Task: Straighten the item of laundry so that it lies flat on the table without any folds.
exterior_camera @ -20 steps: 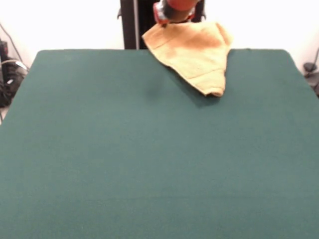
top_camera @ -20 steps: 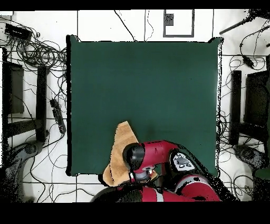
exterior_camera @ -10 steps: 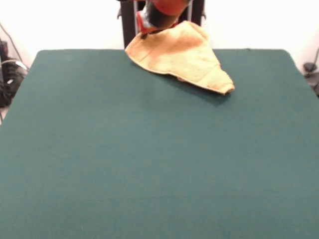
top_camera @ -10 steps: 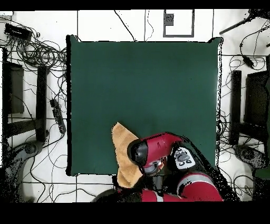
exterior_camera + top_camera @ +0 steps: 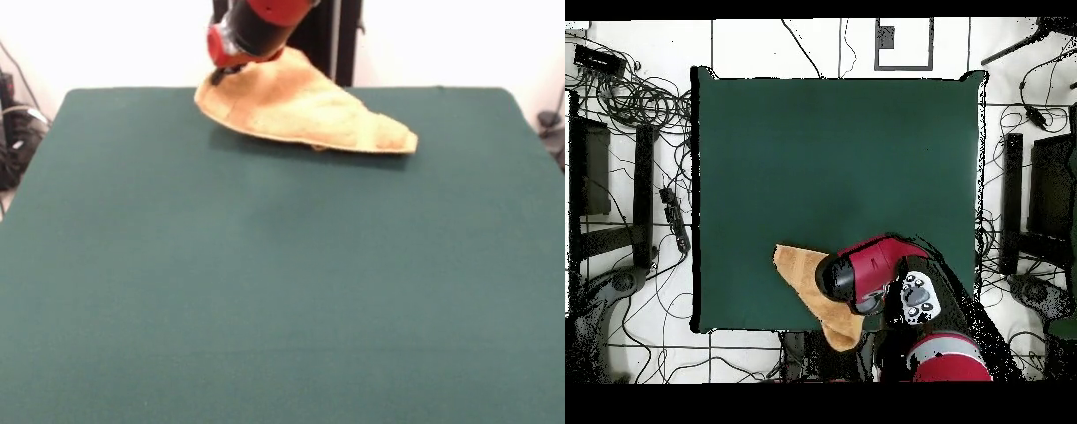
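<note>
The orange-tan towel (image 5: 305, 110) is bunched into a rough triangle near the far edge of the green table (image 5: 265, 291). Its right corner rests on the felt. Its left part is lifted. My gripper (image 5: 222, 72) comes down from the red arm (image 5: 256, 22) and is shut on the towel's upper left corner, holding it just above the table. In the overhead view the towel (image 5: 803, 274) lies at the table's (image 5: 835, 170) bottom edge and hangs partly past it. The red arm (image 5: 865, 272) covers its middle and hides the gripper.
The black pedestal (image 5: 340, 40) stands right behind the towel. Cables and dark gear lie on the floor left of the table (image 5: 16, 128). In the overhead view, cables (image 5: 640, 100) and black stands (image 5: 1010, 200) flank both sides of the table.
My gripper has swung left in the front view and lower, dragging the towel with it. The towel has gone from hanging in a steep drape to a low, stretched wedge whose right corner lies on the table.
</note>
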Robot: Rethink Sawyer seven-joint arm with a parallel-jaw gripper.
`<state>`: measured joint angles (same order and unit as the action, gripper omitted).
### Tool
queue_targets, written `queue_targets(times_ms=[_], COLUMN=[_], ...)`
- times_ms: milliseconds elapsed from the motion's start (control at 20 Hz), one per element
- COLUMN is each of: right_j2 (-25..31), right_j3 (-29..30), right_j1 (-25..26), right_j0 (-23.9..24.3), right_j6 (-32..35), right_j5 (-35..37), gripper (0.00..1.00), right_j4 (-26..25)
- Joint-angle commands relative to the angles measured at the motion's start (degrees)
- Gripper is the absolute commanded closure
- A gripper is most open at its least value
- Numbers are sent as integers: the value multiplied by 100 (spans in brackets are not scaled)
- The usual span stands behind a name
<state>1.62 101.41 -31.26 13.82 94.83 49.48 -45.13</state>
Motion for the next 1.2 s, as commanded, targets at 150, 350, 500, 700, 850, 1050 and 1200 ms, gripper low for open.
queue_targets(times_ms=[150,350,500,700,850,1050,1200], right_j2=[230,293,328,387,413,479,541], right_j3=[-1054,-1228,-1377,-1483,-1631,-1816,-1901], right_j1=[-59,60,150,172,220,321,422], right_j0=[-91,-22,-12,28,31,32,80], right_j6=[-833,-807,-815,-880,-728,-712,-684], right_j5=[72,52,27,-48,-213,-369,-415], gripper=[100,100,100,100,100,100,100], right_j4=[-909,-1080,-1227,-1353,-1443,-1594,-1589])
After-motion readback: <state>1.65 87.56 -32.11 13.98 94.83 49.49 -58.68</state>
